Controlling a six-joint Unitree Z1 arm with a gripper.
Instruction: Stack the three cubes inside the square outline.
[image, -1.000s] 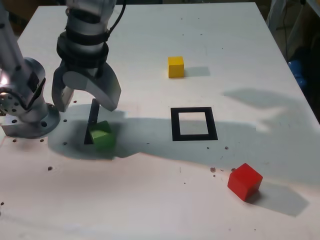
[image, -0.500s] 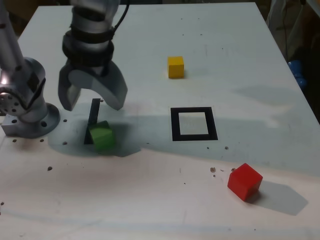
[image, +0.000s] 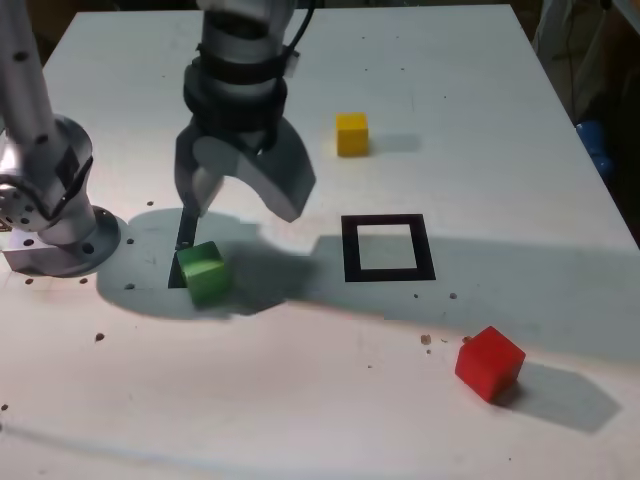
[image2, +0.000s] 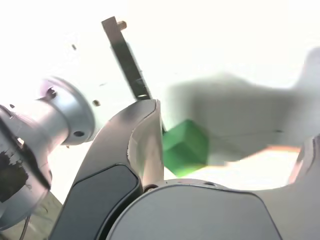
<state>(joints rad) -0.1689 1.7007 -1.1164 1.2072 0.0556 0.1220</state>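
I see my gripper (image: 245, 195) spread wide and empty, hanging above the green cube (image: 202, 272) without touching it

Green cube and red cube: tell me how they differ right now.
The small matte green cube lies at the exterior view's left, overlapping the thin black strip's end; the small matte red cube sits lower right on bare table. The open claw hovers near the green cube, far from the red. Both look equal-sized and lie outside the black square outline.
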